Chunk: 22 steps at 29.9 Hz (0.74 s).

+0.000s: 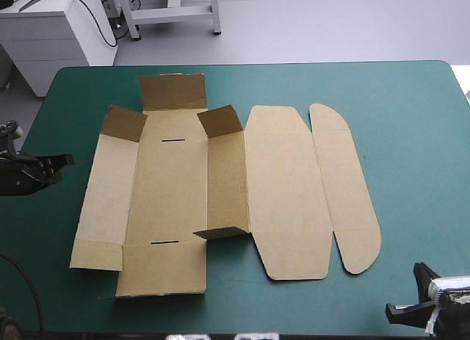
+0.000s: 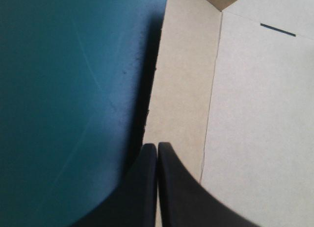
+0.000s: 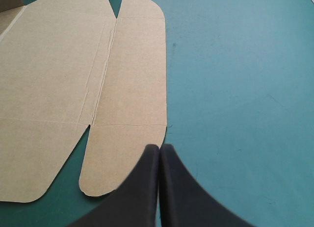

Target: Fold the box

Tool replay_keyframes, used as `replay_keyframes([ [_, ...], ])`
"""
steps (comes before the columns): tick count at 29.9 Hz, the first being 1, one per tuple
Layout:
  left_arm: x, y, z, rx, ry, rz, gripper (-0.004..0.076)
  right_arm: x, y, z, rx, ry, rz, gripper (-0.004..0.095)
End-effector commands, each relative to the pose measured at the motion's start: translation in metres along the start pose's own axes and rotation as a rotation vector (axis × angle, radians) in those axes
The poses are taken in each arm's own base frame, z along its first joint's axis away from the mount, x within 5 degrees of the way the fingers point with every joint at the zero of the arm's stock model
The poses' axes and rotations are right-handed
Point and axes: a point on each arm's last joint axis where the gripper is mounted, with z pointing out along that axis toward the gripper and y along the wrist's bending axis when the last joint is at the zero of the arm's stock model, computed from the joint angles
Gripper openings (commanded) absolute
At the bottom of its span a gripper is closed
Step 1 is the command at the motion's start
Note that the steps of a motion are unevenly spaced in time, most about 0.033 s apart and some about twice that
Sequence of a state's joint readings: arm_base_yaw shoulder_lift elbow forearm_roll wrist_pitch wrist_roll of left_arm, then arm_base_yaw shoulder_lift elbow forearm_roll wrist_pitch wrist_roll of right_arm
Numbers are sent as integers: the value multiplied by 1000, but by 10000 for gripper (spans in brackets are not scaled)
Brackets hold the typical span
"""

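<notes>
- The box point(image 1: 169, 186) is laid open on the table point(image 1: 411, 120), left of the middle, with lid point(image 1: 283, 186) and rounded flap point(image 1: 349, 193) flat toward the right
- The far flap point(image 1: 173, 92), two corner tabs point(image 1: 123, 123) and the wall point(image 1: 226, 178) beside the lid are seen part raised, while the left wall point(image 1: 106, 189) lies flat; the folding is judged barely begun
- The left gripper point(image 2: 157, 146) is closed to a single point with nothing in it and is held just beside the left wall's outer edge, probably so that a thin tip can be slid under it; whether it touches cannot be told
- The right gripper point(image 3: 159, 147) is likewise pinched together on nothing and is held by the table's near right corner with the rounded flap ahead, apparently out of the way until a wall needs steadying
</notes>
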<state>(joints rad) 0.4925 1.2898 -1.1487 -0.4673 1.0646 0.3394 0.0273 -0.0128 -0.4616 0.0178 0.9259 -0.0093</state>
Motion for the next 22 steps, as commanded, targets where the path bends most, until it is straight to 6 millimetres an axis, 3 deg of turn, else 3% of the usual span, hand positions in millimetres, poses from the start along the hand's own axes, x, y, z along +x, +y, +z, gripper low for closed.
replay_keyframes([
  [1, -8, 11, -7, 74, -28, -37, -8, -12, 0, -9, 0, -109, -5, -20],
  [7, -7, 32, 22, 118, 106, -33, -8, -12, 0, -9, 0, -109, -5, -20],
  [14, -4, 43, 47, 165, 231, -74, 14, -12, 0, -9, 0, -109, -5, -20],
  [17, -1, 45, 53, 193, 289, -86, 115, -12, 0, -9, 0, -109, -5, -20],
  [22, 0, 47, 58, 200, 309, -94, 398, -12, 0, -9, 1, -109, -5, -20],
])
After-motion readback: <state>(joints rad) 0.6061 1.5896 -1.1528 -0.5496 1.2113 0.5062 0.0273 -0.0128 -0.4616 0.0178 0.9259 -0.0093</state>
